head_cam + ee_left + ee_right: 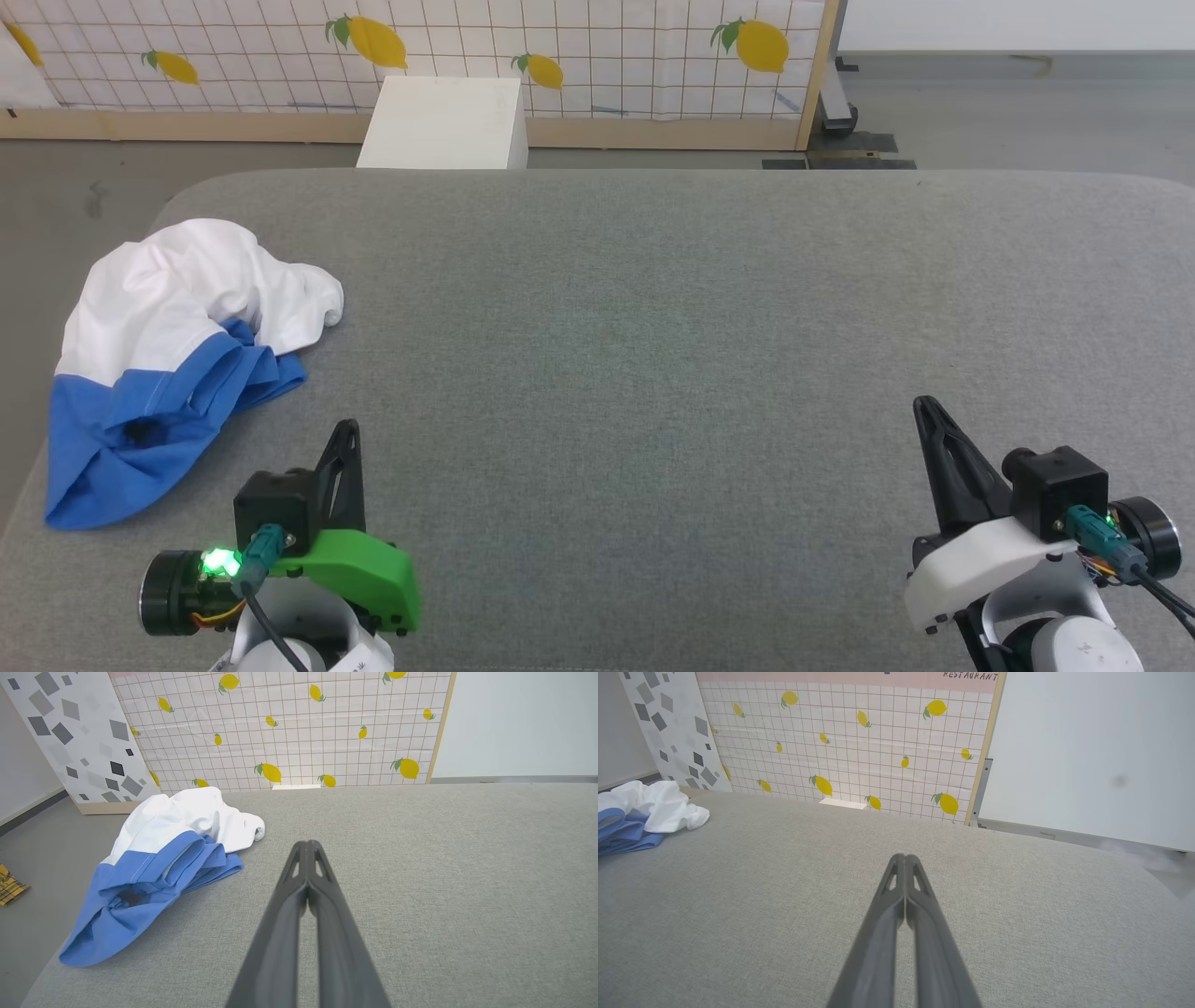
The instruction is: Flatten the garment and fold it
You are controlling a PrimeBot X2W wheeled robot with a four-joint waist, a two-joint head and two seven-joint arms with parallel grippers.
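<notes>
The garment lies in a crumpled heap at the left end of the grey fabric worktop, close to its rounded far corner. The white part is bunched up at the far side. The blue part sags toward the near left edge, and a blue fold (a sleeve, maybe, though I cannot be sure) pokes out toward the middle.

The left claw hovers well above the worktop just beside the blue end of the shirt, not touching it. Its two dark fingers are pressed together with nothing between them. The right claw is well apart from it, over the bare cloth at the right end, tips likewise pinched together and empty.

Beyond the far edge a white box stands on the floor against a lemon-print screen. The left wrist view also shows a panel with grey shapes left of the screen, and a scrap of yellow plaid cloth on the floor.
</notes>
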